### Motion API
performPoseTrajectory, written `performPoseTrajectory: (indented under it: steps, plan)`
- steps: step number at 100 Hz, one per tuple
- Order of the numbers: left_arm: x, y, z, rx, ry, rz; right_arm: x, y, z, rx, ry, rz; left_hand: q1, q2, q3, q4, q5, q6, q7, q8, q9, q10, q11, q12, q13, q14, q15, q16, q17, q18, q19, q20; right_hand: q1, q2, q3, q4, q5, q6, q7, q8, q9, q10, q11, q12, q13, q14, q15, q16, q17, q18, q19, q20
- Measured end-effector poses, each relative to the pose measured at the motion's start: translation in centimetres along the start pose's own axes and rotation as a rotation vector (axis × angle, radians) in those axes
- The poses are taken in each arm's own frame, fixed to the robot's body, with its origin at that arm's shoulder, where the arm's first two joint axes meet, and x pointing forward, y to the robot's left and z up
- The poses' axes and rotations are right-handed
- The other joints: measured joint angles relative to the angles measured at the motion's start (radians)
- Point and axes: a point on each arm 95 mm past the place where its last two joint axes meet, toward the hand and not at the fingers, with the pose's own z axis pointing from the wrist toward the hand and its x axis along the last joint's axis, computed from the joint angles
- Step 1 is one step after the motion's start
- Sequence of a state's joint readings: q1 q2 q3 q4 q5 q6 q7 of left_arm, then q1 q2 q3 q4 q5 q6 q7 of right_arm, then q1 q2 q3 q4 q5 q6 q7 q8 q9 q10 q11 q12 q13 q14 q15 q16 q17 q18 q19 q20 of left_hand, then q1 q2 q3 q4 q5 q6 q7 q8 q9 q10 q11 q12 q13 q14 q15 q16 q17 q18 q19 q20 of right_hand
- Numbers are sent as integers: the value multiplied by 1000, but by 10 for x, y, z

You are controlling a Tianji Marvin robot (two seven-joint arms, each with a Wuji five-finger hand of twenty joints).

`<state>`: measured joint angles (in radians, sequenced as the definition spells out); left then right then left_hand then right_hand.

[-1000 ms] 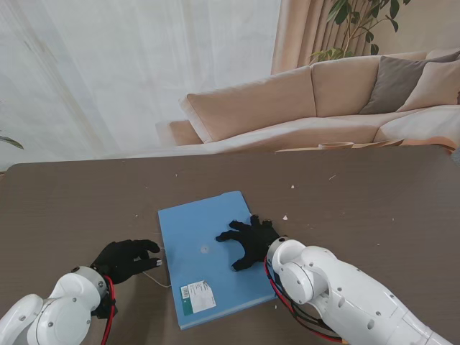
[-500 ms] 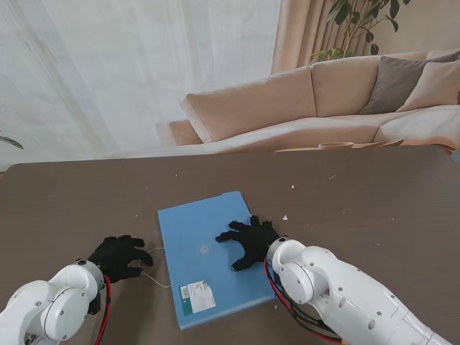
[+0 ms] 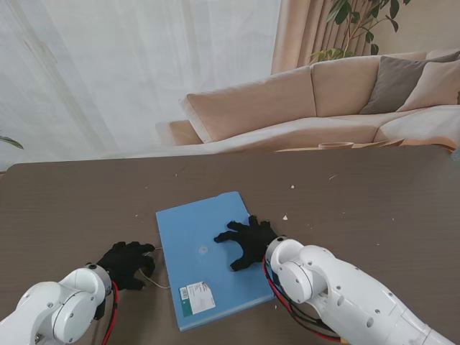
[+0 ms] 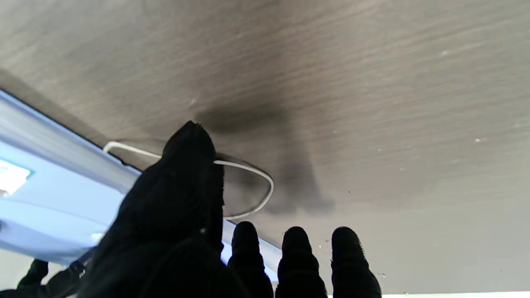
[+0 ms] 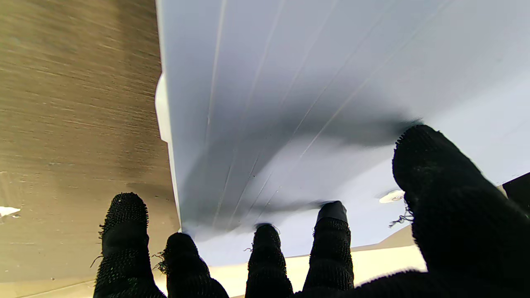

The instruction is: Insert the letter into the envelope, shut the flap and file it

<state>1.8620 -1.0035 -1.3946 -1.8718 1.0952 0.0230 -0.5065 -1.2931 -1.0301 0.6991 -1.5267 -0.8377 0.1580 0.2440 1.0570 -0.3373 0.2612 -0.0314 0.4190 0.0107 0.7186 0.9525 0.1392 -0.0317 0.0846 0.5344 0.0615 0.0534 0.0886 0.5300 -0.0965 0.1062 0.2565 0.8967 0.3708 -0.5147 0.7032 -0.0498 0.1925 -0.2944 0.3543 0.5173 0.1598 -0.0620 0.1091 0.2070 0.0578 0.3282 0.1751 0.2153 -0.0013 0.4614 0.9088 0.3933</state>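
Dark wood-grain table [image 3: 374, 201] fills the lower half of the stand view, with a beige sofa [image 3: 302, 100] and white curtain [image 3: 108, 72] across the upper part and a plant [image 3: 359, 21] in the upper right corner. Blue folder [image 3: 205, 251] lies flat at lower centre of the frame, closed, with a white label [image 3: 198, 296] near its lower left corner and a small round fastener [image 3: 203, 250] at mid-cover. Right hand [image 3: 248, 242] rests palm down on the folder's right half, fingers spread and grasping nothing; the right wrist view shows fingertips [image 5: 331, 215] touching the blue cover. Left hand [image 3: 128, 262] sits on the table just left of the folder, at lower left, fingers loosely curled and apart, holding nothing. White elastic cord [image 4: 248, 174] loops out from the folder's left edge onto the table; in the left wrist view the thumb [image 4: 186, 165] overlaps it, contact uncertain. Letter and envelope cannot be made out in any view. Small pale crumbs [image 3: 285, 217] dot the table.
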Motion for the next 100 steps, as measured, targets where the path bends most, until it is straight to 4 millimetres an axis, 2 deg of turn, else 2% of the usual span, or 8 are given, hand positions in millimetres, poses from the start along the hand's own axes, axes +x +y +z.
performPoseTrajectory:
  steps: [24, 35, 47, 58, 67, 84, 93, 100]
  plan:
    - [5, 6, 4, 29, -11, 97, 1, 0, 1, -1, 0, 1, -53, -38, 150, -47, -89, 105, 303, 397, 0, -2, 76, 199, 0, 1, 2, 15, 10, 0, 4, 1, 1, 0, 0, 0, 2, 0, 9, 0, 0, -2, 0, 0, 0, 0, 0, 0, 0, 0, 0, 10]
    - [8, 7, 7, 152, -8, 89, 1, 0, 1, -1, -1, 2, 31, -38, 173, -47, 15, 162, 416, 445, 20, 2, 270, 294, 2, 1, 48, 153, 38, 9, 36, 15, 1, 1, 0, 0, 8, 0, 9, -3, 0, -2, 0, 0, 0, 0, 0, 0, 0, 0, 0, 11]
    - [11, 7, 8, 276, -20, -14, 1, 0, 1, -2, -1, 3, 45, -37, 159, -47, 39, 167, 437, 445, 33, 50, 421, 251, 17, 39, 102, 198, 59, 39, 86, 28, 1, 2, 0, 0, 8, 0, 10, -3, 0, -2, 1, 0, 0, 0, 0, 0, 0, 0, 0, 12]
    - [15, 8, 8, 363, -22, -77, 1, 0, 2, -2, -1, 5, 56, -10, 48, -43, -18, 115, 374, 398, 43, 77, 438, 176, 28, 53, 147, 207, 59, 54, 124, 39, 1, 11, -2, 0, 8, 0, 12, -3, 0, -3, 1, 0, -1, 0, 0, 0, 0, -1, 0, 12]
    - [17, 10, 9, 358, -37, -111, 1, 0, 2, -3, -1, 7, 52, 61, -19, -32, -144, 21, 144, 179, 42, 77, 374, 115, 26, 55, 161, 207, 42, 54, 129, 39, 1, 11, -2, 0, 8, 0, 13, -3, 0, -3, 1, 0, -1, 0, 0, 0, 0, -1, 0, 13]
    - [17, 13, 7, 330, -116, -142, 1, 0, 2, -4, 0, 9, -140, 123, -51, -22, -238, 78, -165, -164, 42, 77, 260, 114, 14, 73, 159, 207, 31, 55, 137, 39, 25, 12, -12, 0, 12, 0, 14, -12, 0, -3, 2, 0, -1, 0, 0, 0, 0, -1, 0, 22]
    - [18, 13, 6, 328, -153, -155, 1, 0, 2, -4, 0, 10, -185, 123, -96, -22, -246, 96, -175, -161, 42, 77, 255, 125, 14, 88, 159, 208, 34, 73, 137, 39, 26, 12, -13, 0, 13, 0, 15, -12, 0, -4, 4, 0, -1, 0, 0, 0, 0, -1, 0, 23]
    - [18, 13, 6, 339, -173, -152, 1, 0, 2, -5, 0, 10, -213, 123, -133, -22, -246, 124, -22, -16, 42, 77, 300, 130, 16, 104, 160, 208, 48, 94, 137, 39, 26, 12, -13, 0, 14, 0, 17, -15, 0, -4, 8, 0, -1, 0, 0, 0, 0, -1, 0, 23]
